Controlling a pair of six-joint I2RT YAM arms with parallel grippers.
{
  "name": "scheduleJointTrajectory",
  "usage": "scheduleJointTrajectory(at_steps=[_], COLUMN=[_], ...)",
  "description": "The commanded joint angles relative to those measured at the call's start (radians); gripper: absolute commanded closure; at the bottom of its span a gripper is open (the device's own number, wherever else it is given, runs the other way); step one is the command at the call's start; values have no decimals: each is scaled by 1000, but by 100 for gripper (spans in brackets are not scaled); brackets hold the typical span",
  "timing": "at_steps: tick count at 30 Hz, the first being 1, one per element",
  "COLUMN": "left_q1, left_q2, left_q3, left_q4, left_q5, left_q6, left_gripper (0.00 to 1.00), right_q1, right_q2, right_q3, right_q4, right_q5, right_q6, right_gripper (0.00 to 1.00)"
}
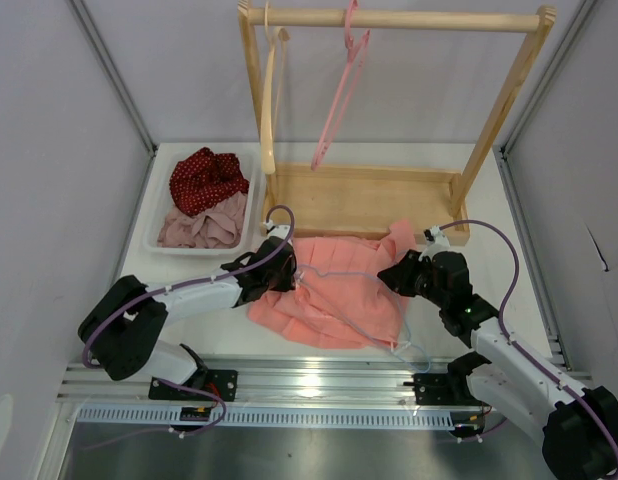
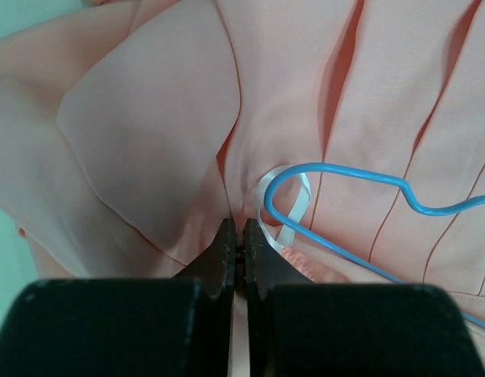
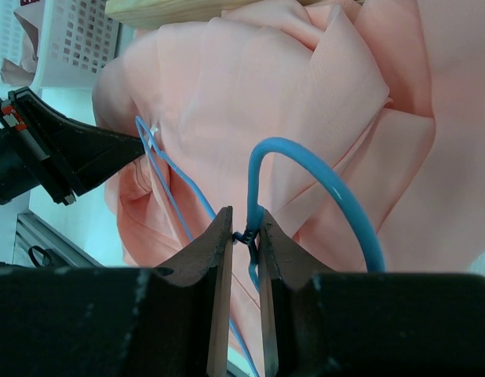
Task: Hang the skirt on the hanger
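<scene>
The salmon-pink pleated skirt (image 1: 339, 285) lies spread on the table between both arms. The thin pale blue hanger (image 1: 359, 312) lies on top of it. My left gripper (image 1: 287, 272) is at the skirt's left edge, shut on the skirt's waist fabric (image 2: 227, 157), beside a white ribbon loop (image 2: 293, 204) that the hanger's end (image 2: 344, 177) passes through. My right gripper (image 1: 397, 272) is at the skirt's right side, shut on the hanger's neck (image 3: 250, 228) just below its hook (image 3: 321, 177). The skirt also fills the right wrist view (image 3: 305, 102).
A wooden clothes rack (image 1: 389, 20) stands at the back with a pink hanger (image 1: 339, 90) and a wooden hanger (image 1: 271, 90) on its rail. A white basket (image 1: 159, 215) at the back left holds a red dotted cloth (image 1: 204, 180) and a mauve cloth (image 1: 204, 228).
</scene>
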Motion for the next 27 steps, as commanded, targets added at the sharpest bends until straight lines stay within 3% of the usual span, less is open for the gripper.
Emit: scheduleJointTrajectory(at_steps=[1, 27], left_q1=[10, 16], left_q2=[10, 19], left_q3=[24, 46], left_q4=[-40, -35], left_q5=[-53, -59], left_q6=[-21, -28], left_gripper=[100, 100], right_q1=[-4, -3], right_q2=[-7, 60], right_q3=[42, 116], right_q4=[-16, -161], right_q5=[-13, -70], right_q6=[-30, -137], right_gripper=[100, 100])
